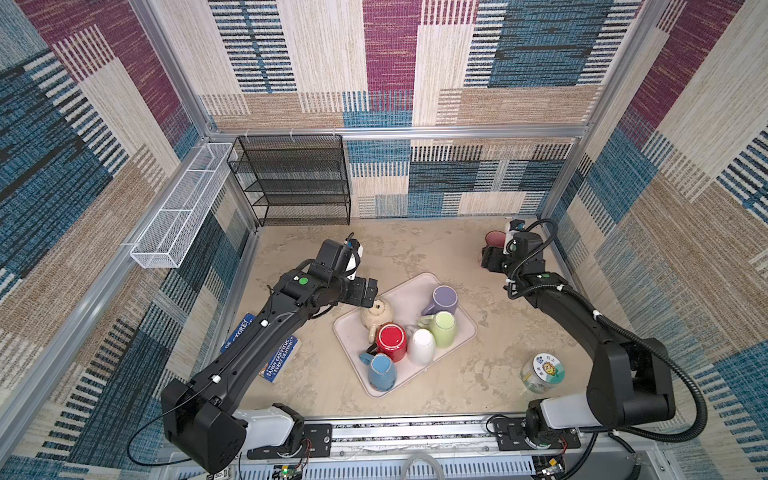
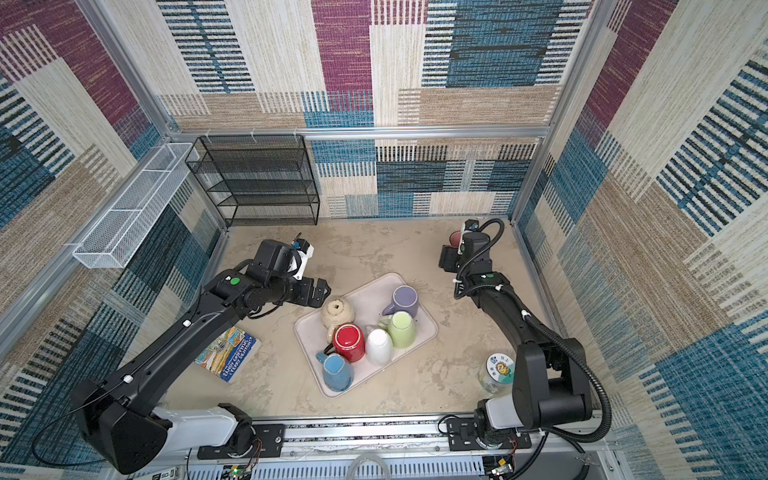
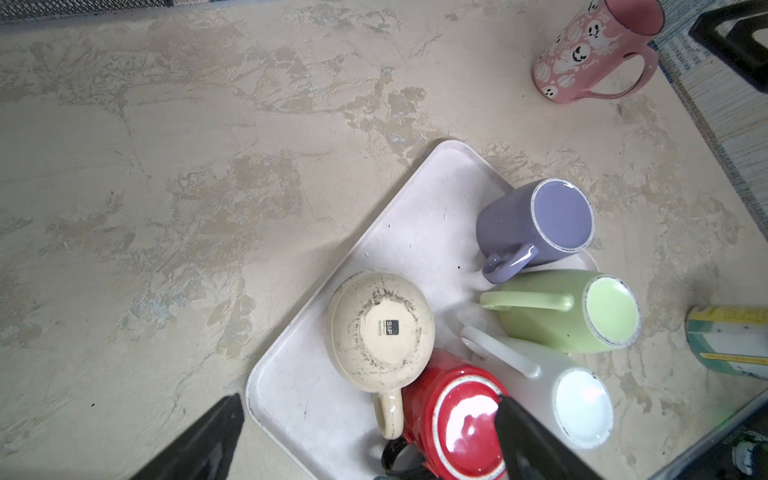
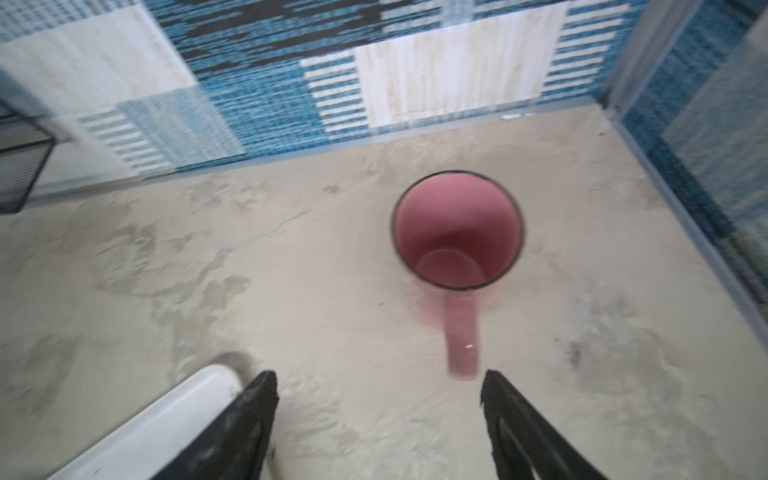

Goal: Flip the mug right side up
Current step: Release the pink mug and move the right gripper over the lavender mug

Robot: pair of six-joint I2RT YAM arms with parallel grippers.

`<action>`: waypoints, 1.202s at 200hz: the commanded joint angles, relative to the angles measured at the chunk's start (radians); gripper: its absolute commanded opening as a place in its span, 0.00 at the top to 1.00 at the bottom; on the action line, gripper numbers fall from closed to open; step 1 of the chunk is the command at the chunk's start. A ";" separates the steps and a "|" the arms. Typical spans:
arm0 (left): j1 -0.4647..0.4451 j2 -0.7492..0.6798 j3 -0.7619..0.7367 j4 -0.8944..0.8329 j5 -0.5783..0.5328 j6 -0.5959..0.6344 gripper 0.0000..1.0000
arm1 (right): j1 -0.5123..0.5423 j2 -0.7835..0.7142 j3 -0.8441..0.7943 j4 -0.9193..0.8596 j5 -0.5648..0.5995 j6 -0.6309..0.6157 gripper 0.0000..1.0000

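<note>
Item, task piece: we record one pink mug [image 4: 457,232] standing upright, mouth up, on the table [image 1: 415,245] in the far right corner, its handle pointing toward the right gripper [image 4: 377,382]. That gripper's jaws stand apart just short of the handle and hold nothing. Item: the left gripper [image 3: 370,401] has its jaws spread wide and empty, and hangs over the left edge of the tray [image 1: 411,291] beside the cream mug [image 1: 376,314]. On the tray we count six mugs. Cream, red mug [image 1: 391,340], white mug [image 1: 421,346], green mug [image 1: 442,328] and purple mug [image 1: 442,300] sit base up. So does the blue mug [image 1: 381,372] at the near end. Sundries: book [image 2: 228,353] under the left arm, jar [image 1: 542,372] near the right arm, black mesh shelf [image 1: 295,178] at the back, white wire basket [image 1: 183,208] on the left wall.
</note>
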 commanded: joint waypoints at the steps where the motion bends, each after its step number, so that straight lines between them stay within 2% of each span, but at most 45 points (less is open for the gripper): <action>1: 0.001 0.003 -0.006 -0.005 -0.005 0.026 0.00 | 0.087 -0.016 0.003 -0.076 -0.026 0.016 0.20; 25: 0.001 -0.007 -0.024 0.004 0.001 0.027 0.01 | 0.104 -0.055 -0.043 -0.093 -0.087 0.064 0.21; 74: 0.001 -0.005 -0.041 0.010 0.015 0.032 0.00 | 0.128 -0.148 -0.147 -0.114 -0.195 0.114 0.30; 114: 0.001 -0.010 -0.043 0.012 0.014 0.037 0.02 | 0.135 -0.194 -0.230 -0.136 -0.202 0.146 0.56; 126: 0.001 -0.010 -0.044 0.012 0.015 0.037 0.02 | 0.136 -0.210 -0.258 -0.132 -0.210 0.159 0.60; 176: 0.002 -0.007 -0.045 0.011 0.017 0.039 0.03 | 0.152 -0.188 -0.321 -0.101 -0.255 0.177 0.60; 240: 0.001 -0.007 -0.048 0.011 0.014 0.041 0.04 | 0.159 -0.081 -0.293 -0.038 -0.287 0.174 0.59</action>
